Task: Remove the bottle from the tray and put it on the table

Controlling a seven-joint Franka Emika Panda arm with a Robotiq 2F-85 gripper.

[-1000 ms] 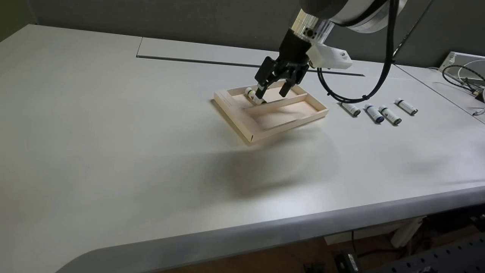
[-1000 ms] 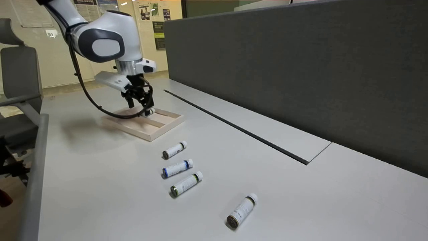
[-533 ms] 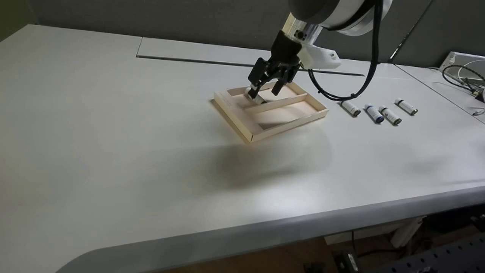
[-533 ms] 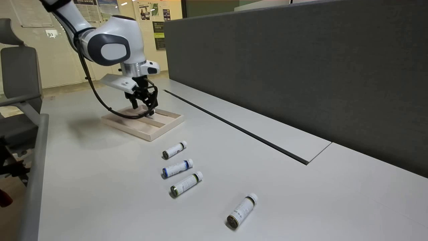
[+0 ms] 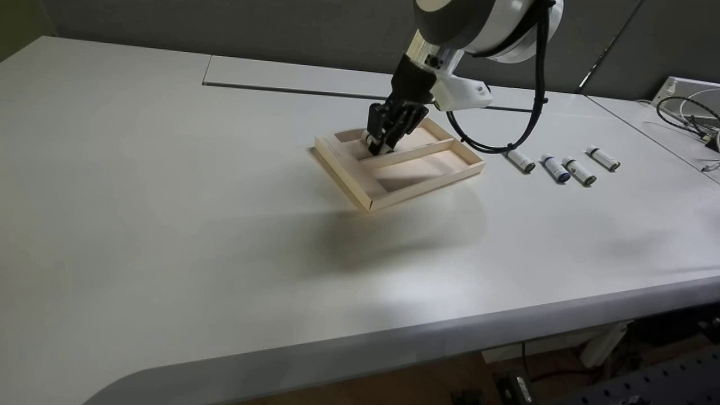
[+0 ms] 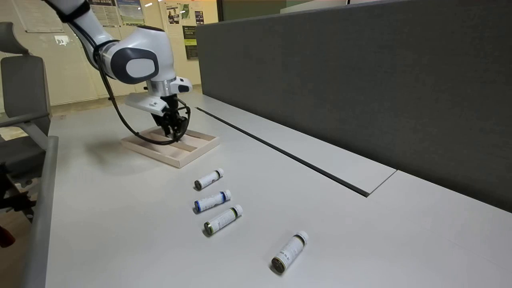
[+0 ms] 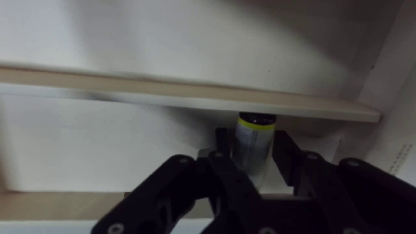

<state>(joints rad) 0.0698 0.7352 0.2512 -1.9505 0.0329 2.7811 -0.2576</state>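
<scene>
While the wooden tray (image 5: 427, 187) sits between the counter's (image 5: 169, 197) long edges, I am closing the claw (image 7: 252, 134) on the yellow-banded bottle (image 7: 254, 143). Its dark end faces the divider (image 7: 182, 95).

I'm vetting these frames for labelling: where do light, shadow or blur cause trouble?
Wrist view: dim, the gripper nearly black, the bottle blurry below its yellow band. In an exterior view, pale glare on the table toward its front edge. In both exterior views, a soft-edged shadow on it near the tray.
</scene>
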